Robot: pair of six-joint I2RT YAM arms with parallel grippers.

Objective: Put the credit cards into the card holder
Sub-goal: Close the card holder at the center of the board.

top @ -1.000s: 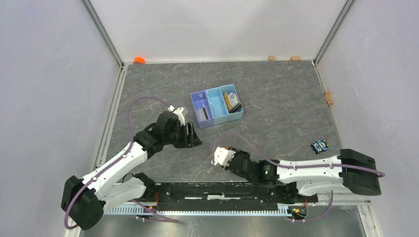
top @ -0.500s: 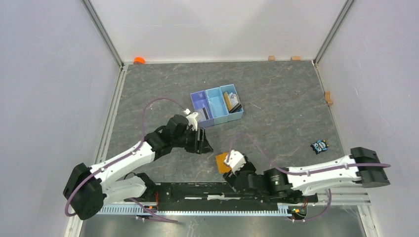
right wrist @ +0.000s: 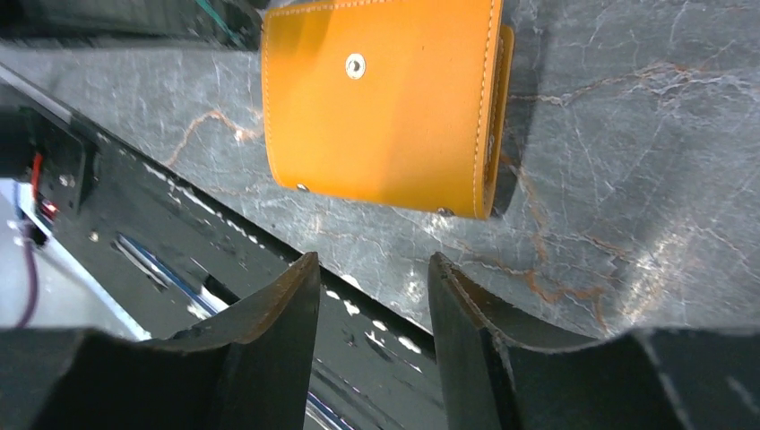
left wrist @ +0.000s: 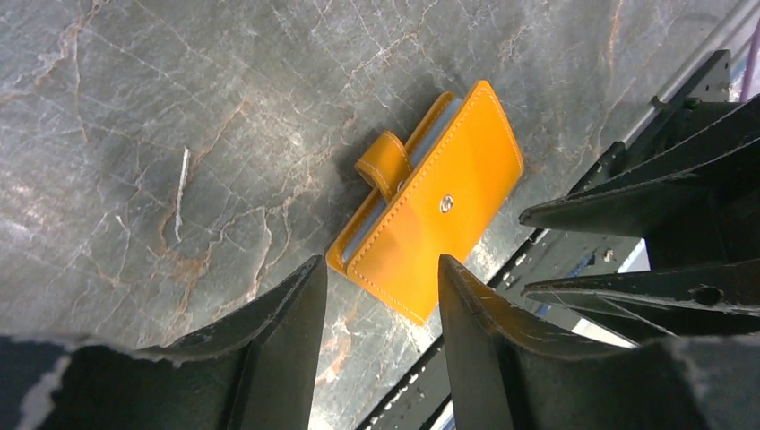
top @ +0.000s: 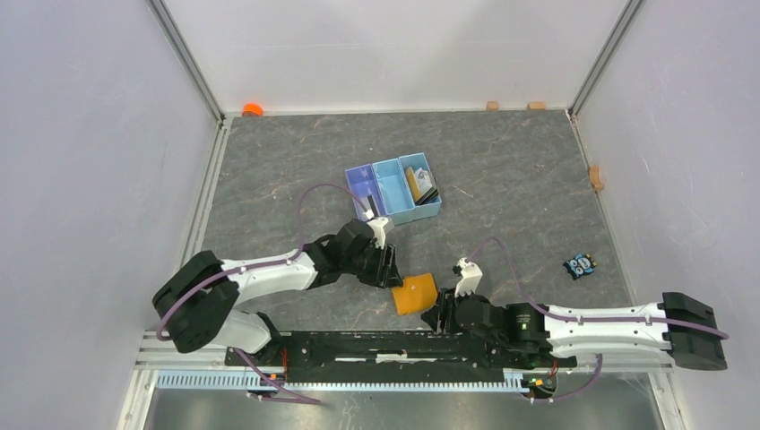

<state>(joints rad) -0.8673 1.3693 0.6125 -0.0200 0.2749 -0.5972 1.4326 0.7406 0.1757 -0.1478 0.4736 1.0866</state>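
Observation:
The card holder [top: 415, 294], a shut orange-tan wallet, lies flat on the table near the front edge. In the left wrist view the card holder [left wrist: 439, 206] shows its clasp tab [left wrist: 385, 166] unfastened and curled up. My left gripper [top: 392, 267] hovers just left of it, open and empty [left wrist: 376, 269]. My right gripper [top: 441, 313] sits low on the wallet's right, open with nothing between its fingers [right wrist: 372, 260], the wallet [right wrist: 376, 107] just beyond the tips. The credit cards [top: 420, 184] lean in the right compartment of the blue tray [top: 392, 190].
A black-and-blue gadget [top: 581, 265] lies at the right. The black rail [top: 403, 345] runs along the near edge, close in front of the wallet. Small wooden blocks [top: 595, 177] and an orange piece [top: 252, 109] sit by the walls.
The wallet, hidden under the right gripper a second ago, now lies free on the table. The right gripper backed off toward the near edge. The left arm swung right up to the wallet.

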